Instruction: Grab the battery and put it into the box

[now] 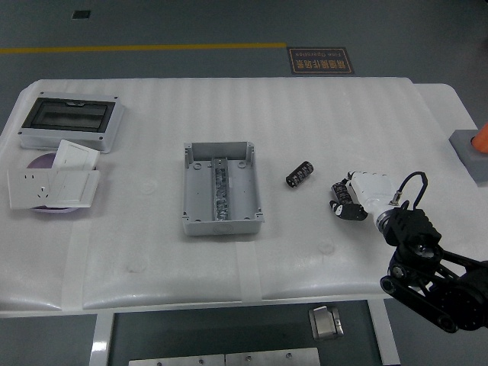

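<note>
One battery (300, 173), a small black cylinder, lies on the white table (343, 91) a little to the right of the grey box (221, 188), which is open at the top. The battery is apart from the box and also apart from the right hand (352, 197), which rests low over the table just to the right of it. The fingers (343, 200) of this hand are curled around a second battery; they point toward the first but do not touch it.

The step in hand seems to be the grasp of the second battery. To do it well, the hand should probably close across its short side, because a cylinder can roll away if it is pushed along the table. The battery lies tilted, so the fingers should turn to match this angle.

Between the hand and the first battery nothing stands in the way, and the path to the box is also free. At the far left are a dark-lidded enclosure (70, 122) and a white socket plate (52, 185), well apart from the work. The left hand is not visible.
</note>
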You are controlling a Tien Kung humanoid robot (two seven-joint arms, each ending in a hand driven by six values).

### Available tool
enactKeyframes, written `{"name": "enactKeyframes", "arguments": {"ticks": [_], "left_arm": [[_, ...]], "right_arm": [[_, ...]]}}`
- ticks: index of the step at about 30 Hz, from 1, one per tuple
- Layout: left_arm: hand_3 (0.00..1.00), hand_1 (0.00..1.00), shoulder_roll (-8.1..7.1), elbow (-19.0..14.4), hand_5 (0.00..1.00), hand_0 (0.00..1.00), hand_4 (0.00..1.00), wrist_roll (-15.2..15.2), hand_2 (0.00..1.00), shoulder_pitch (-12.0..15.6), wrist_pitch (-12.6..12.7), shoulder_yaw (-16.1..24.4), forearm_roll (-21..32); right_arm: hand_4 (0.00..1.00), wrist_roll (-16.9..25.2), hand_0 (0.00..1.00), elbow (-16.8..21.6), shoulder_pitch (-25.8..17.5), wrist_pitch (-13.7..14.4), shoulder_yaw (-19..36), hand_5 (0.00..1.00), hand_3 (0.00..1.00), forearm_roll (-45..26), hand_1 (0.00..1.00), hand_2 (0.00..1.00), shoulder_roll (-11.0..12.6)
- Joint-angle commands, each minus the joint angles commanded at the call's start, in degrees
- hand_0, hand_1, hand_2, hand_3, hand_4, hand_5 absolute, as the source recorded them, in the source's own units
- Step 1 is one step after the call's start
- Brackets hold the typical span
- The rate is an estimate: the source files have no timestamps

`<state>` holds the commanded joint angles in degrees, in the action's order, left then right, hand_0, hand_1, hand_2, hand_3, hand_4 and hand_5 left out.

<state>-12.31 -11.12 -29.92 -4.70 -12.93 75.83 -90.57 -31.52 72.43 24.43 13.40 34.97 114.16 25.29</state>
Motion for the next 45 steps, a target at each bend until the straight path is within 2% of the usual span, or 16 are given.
{"name": "enactKeyframes", "arguments": {"ticks": [2, 3, 8, 9, 30, 44, 45], "left_arm": [[0.594, 0.696, 0.0, 0.0, 0.217, 0.647, 0.63, 0.07, 0.574, -0.01, 0.06, 0.02, -0.04], [0.595, 0.696, 0.0, 0.0, 0.22, 0.647, 0.632, 0.1, 0.574, -0.01, 0.1, 0.06, -0.09], [0.595, 0.696, -0.11, -0.01, 0.22, 0.647, 0.632, 0.29, 0.574, 0.03, 0.3, 0.22, -0.45], [0.595, 0.696, -0.11, -0.01, 0.222, 0.647, 0.627, 0.37, 0.575, 0.03, 0.36, 0.26, -0.55], [0.596, 0.699, 0.01, 0.24, 0.21, 0.645, 0.584, 2.26, 0.593, -0.19, 1.34, -0.29, -0.72], [0.6, 0.7, -0.09, 0.25, 0.213, 0.646, 0.582, 2.89, 0.611, -0.21, 1.73, -0.48, -0.62], [0.599, 0.701, -0.08, 0.26, 0.211, 0.645, 0.556, 2.98, 0.608, -0.22, 1.76, -0.57, -0.55]], "right_arm": [[0.667, 0.05, 0.68, 0.01, -0.04, 0.12, 0.04, 0.39, 0.671, -0.01, 0.554, 0.626, 0.02], [0.624, 0.1, 0.672, 0.01, -0.07, 0.22, 0.06, 0.375, 0.665, -0.01, 0.513, 0.558, 0.03], [0.624, 0.48, 0.672, -0.1, -0.26, 0.94, 0.24, 0.375, 0.665, 0.0, 0.513, 0.558, 0.12], [0.599, 0.57, 0.628, -0.16, -0.28, 1.11, 0.25, 0.354, 0.667, 0.02, 0.477, 0.536, 0.14], [0.601, 1.73, 0.583, -0.98, -0.03, 3.23, -0.3, 0.364, 0.66, -0.18, 0.435, 0.506, 0.83], [0.57, 1.66, 0.572, -0.86, -0.03, 2.57, -0.99, 0.344, 0.66, -1.47, 0.43, 0.499, 0.84], [0.4, 1.68, 0.567, -0.86, -0.06, 2.63, -0.97, 0.158, 0.665, -1.48, 0.428, 0.511, 0.83]]}}
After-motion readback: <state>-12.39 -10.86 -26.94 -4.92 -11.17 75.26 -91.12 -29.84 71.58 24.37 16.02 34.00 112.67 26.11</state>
